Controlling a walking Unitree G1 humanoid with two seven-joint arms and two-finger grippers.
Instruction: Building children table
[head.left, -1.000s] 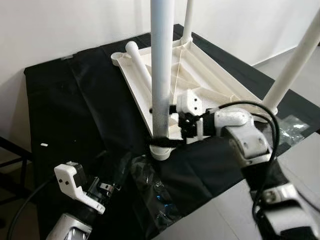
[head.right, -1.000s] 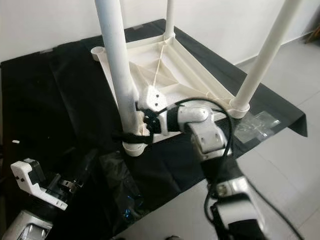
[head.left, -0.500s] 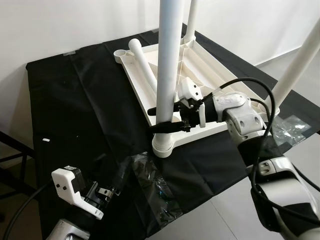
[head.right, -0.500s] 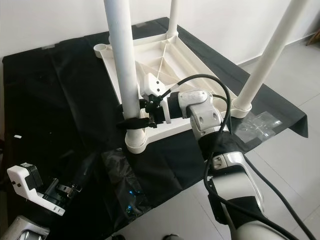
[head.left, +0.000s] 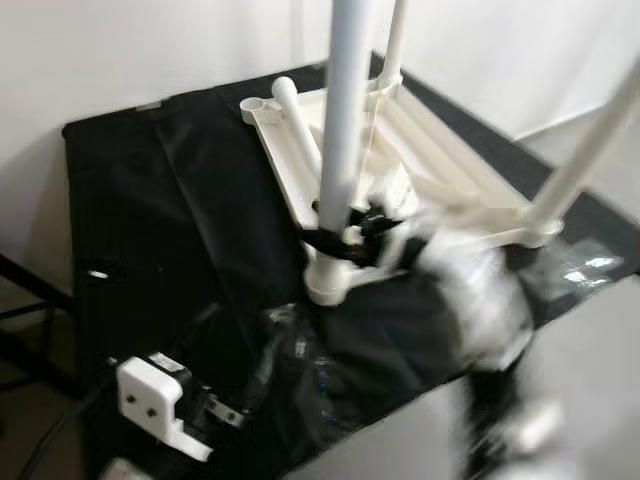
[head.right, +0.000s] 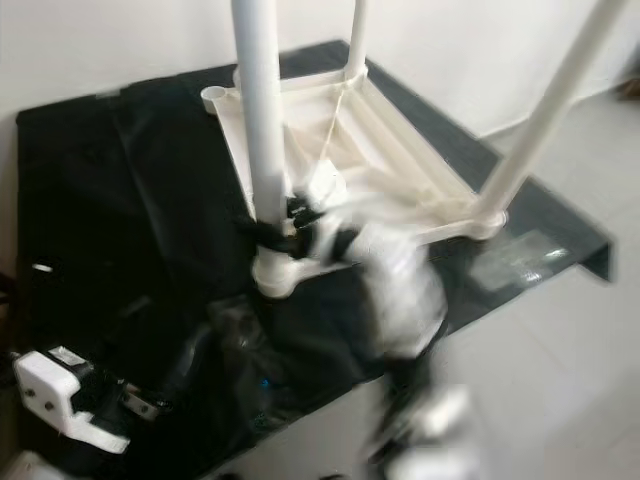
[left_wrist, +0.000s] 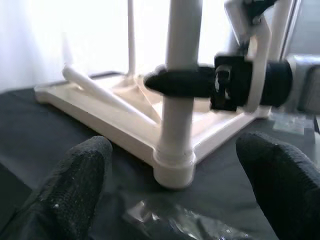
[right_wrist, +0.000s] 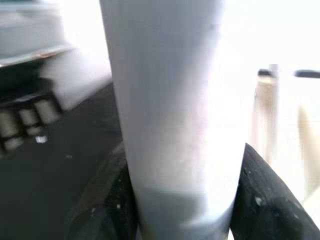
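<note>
A white children's table (head.left: 440, 170) lies upside down on a black cloth. Three legs stand up from its corners, and a loose leg (head.left: 295, 120) lies across its underside. My right gripper (head.left: 335, 240) is shut on the near leg (head.left: 345, 130), just above its socket. In the right wrist view, black fingers (right_wrist: 260, 200) press both sides of that white leg (right_wrist: 175, 115). My left gripper (left_wrist: 175, 160) is open and low at the front left, pointing at the same socket from a short distance. The eye views are blurred.
The black cloth (head.left: 150, 220) covers a low platform against a white wall. Crumpled clear plastic (head.left: 300, 360) lies near the front edge, and another piece (head.left: 585, 270) lies at the right. Pale floor (head.right: 560, 380) runs past the right edge.
The whole view has shifted and blurred, so the camera is moving. My right gripper stays clamped on the near leg while its forearm smears with motion. The left arm sits slightly higher.
</note>
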